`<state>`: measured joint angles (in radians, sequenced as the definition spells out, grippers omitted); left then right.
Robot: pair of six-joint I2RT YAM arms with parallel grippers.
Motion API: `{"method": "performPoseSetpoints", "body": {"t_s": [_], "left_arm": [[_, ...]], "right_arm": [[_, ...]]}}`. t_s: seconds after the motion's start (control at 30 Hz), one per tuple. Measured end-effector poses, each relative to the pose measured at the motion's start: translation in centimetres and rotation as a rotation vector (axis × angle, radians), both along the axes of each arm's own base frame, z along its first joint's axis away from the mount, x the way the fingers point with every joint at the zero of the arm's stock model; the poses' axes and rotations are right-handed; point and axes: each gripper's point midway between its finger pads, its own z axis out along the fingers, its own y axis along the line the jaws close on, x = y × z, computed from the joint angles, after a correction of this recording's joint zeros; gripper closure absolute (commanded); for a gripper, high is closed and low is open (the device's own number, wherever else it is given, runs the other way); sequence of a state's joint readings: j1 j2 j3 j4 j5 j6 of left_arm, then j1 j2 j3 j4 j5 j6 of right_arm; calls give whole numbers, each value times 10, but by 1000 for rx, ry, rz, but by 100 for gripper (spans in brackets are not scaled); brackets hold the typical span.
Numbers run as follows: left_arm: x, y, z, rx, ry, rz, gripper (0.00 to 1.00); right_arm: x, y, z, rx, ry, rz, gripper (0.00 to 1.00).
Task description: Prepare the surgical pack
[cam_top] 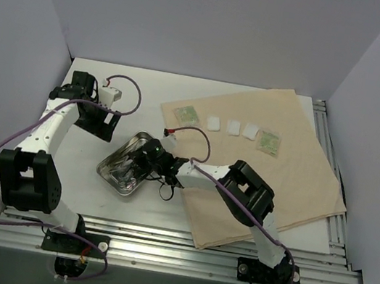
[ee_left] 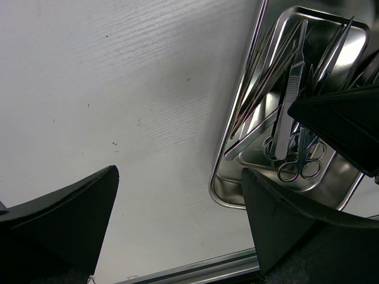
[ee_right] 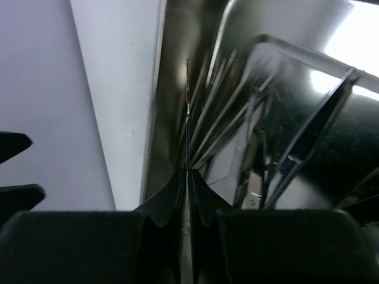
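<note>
The left arm rises and folds forward with the left gripper spread wide, while the right arm stretches low to the left, the right gripper pinched tight on a thin metal tool.

White table: steel tray, tan cloth (rightward)

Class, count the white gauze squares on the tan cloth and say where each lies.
3, in a row on the tan cloth between the left green packet and the right green packet: left gauze square, middle gauze square, right gauze square. None looks hidden.
</note>
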<state>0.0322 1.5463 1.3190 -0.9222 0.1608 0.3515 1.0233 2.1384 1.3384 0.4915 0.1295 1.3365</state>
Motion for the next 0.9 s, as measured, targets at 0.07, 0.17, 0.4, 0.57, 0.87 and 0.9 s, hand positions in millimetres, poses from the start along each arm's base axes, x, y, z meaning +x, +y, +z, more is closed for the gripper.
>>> {"method": "performPoseSetpoints", "body": {"t_s": [0.07,0.17,0.4,0.57,0.87,0.9], "left_arm": [[0,0,0,0,0,0,6],[0,0,0,0,0,0,5],[0,0,-1,-1,2,0,6],[0,0,-1,-2,2,-1,5],[0,-1,-1,-7,3,-8,5],[0,-1,-1,-7,3,-10,5]], "right_arm": [[-5,-1,-12,2,36,-5,100],[-12,-2,-22,1,73,-12,100],[-19,2,-22,8,86,-7,97],[-20,2,-24,7,95,-12,82],[-14,-6,-18,-84,27,6,75],[-13,-7,-13,-102,4,11,75]]}}
